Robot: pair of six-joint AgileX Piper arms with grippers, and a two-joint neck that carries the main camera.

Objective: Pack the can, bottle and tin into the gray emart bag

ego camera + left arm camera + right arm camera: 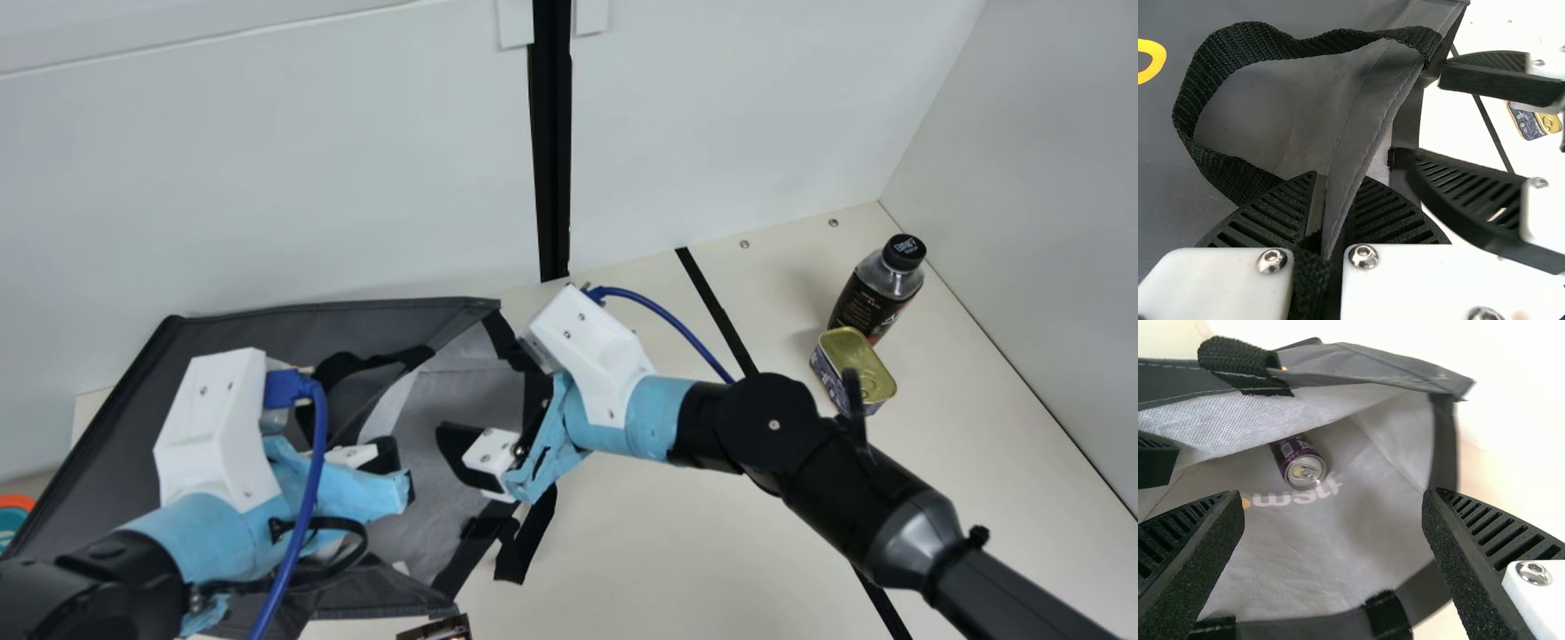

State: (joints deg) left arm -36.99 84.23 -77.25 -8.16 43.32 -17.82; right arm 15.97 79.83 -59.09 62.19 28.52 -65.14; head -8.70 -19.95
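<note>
The gray bag (pixel 258 327) lies on its side, mouth toward the right. At its mouth my left gripper (pixel 396 471) is beside my right gripper (pixel 493 437). Up close, the left gripper (pixel 1335 200) is shut on the bag's rim, a black strap by its fingers. The right gripper (pixel 1331 510) stands open with nothing between its fingers, facing into the bag. Inside the bag lies the purple can (pixel 1305 468). The bottle (pixel 876 289) stands at the table's right side, the tin (pixel 853 366) right in front of it; the tin (pixel 1535 123) also appears beyond the right gripper.
White walls (pixel 756 107) close off the back and right. A small dark item (pixel 440 629) lies at the front edge near the bag; an orange and teal object (pixel 13 516) is at far left. Bare tabletop (pixel 658 524) lies right of the bag.
</note>
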